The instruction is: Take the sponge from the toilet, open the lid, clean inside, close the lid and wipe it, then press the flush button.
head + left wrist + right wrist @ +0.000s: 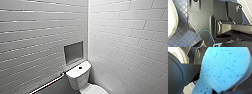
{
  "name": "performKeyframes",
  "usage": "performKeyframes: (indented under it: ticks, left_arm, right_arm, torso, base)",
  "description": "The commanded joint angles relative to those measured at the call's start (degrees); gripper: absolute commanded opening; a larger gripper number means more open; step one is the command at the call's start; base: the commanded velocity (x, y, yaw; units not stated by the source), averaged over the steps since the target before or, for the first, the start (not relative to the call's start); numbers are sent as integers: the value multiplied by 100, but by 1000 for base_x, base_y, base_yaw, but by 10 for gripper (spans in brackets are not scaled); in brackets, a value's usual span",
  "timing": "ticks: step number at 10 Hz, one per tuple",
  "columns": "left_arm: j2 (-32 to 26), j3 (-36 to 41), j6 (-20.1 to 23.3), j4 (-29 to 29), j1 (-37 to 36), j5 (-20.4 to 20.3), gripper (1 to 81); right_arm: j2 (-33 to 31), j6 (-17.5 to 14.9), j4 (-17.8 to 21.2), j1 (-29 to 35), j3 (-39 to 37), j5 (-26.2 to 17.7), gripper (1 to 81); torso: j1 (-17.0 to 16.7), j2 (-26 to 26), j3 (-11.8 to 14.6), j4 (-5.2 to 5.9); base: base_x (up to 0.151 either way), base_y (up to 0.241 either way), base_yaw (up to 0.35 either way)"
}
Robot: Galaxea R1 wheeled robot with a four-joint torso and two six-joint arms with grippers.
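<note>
- Where two walls of white brick-shaped tile (130, 37) meet in a corner, the toilet (78, 77) stands with its boxy tank against the left-hand wall, seen from high up in the head view.
- The flush button (80, 67), small, dark and round, sits in the middle of the flat tank top.
- Below the tank, the lid (95, 89) shows as a smooth white oval cut off by the picture's lower edge. It looks to be down over the bowl.
- A grey recessed niche (73, 52) is set in the wall just above the tank, and a metal grab bar (48, 84) runs along the same wall beside the toilet.
- The sponge (224, 70), bright blue and pitted with darker pores, looms very large in the right wrist view, held clear of the toilet and above the dark floor.
- The right gripper (221, 92) has hold of the sponge and is closed against it. Just a dark edge of the gripper can be made out there.
- Behind the sponge in that view, a curved white rim of the toilet can be seen, apart from the sponge.
- The left wrist view shows the floor (180, 36), laid with small dark blue square tiles, and a curved white side of the toilet nearby.
- A thin light blue cable (205, 30) loops across the robot's dark plate.
- The left gripper (218, 43) sits at the edge of that view, and whether it is open or closed cannot be told.
</note>
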Motion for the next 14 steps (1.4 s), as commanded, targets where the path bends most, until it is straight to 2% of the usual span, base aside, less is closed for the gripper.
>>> performKeyframes:
  ticks: [1,14]
  left_arm:
    - [-29,18,38,27,-358,430,811]
    - [-20,18,38,27,-358,421,811]
  right_arm:
    - [-54,-19,41,256,84,-353,10]
    - [-37,-19,49,221,75,-353,10]
  torso:
    - [-2,0,0,0]
    - [2,9,-2,0]
  base:
    - [80,0,0]
    - [91,0,0]
